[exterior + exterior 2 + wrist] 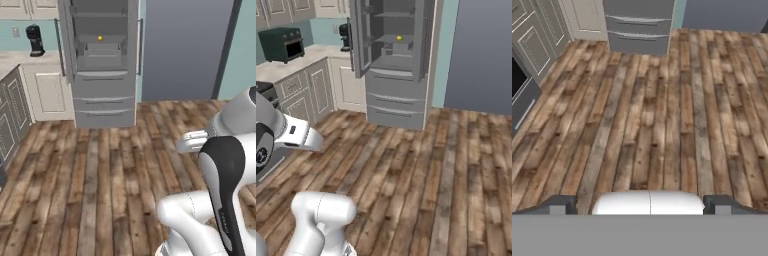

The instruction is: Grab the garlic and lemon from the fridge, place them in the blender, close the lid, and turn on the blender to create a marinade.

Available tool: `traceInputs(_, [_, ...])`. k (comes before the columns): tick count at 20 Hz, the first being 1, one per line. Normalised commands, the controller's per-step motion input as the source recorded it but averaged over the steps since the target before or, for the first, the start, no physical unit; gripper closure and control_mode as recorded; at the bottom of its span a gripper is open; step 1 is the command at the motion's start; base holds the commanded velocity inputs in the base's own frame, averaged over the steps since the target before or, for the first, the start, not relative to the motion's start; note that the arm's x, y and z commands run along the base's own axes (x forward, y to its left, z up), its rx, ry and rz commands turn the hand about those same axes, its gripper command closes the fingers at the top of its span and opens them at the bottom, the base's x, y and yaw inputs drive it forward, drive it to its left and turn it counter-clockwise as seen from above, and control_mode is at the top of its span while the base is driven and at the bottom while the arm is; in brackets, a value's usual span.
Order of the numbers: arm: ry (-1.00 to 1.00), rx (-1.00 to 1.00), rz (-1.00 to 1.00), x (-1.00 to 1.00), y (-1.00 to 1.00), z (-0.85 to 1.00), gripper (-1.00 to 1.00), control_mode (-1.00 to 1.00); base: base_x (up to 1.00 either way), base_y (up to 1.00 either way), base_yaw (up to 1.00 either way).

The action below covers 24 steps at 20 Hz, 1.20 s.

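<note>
Wooden floor (662, 100), claw (640, 205) spread wide, angled floorward, empty

Kitchen surroundings, placed relative to the wooden plank floor (100, 170).

Spread across the whole foreground, brown and weathered, boards running away toward the far wall. At its far left edge, cream panelled cupboards (49, 92) under a pale counter (293, 62). On that counter, above the floor's left end, a black coffee machine (35, 40) against the teal wall (15, 32), and nearer along the counter a dark green toaster oven (282, 44). Beyond the floor's far right edge, a large flat grey-blue panel (185, 50).
</note>
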Motion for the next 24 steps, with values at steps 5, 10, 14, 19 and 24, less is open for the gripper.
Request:
traceInputs(5, [0.00,0.00,0.00,0.00,0.00,0.00,-1.00,1.00,1.00,0.63,-0.01])
traceInputs(10, [0.00,0.00,0.00,0.00,0.00,0.00,-1.00,1.00,1.00,0.03,-0.03])
traceInputs(14, [0.00,0.00,0.00,0.00,0.00,0.00,-1.00,1.00,1.00,0.00,-0.13])
traceInputs(19, [0.00,0.00,0.00,0.00,0.00,0.00,-1.00,1.00,1.00,0.18,-0.20])
traceInputs(24, [0.00,0.00,0.00,0.00,0.00,0.00,-1.00,1.00,1.00,0.41,-0.10])
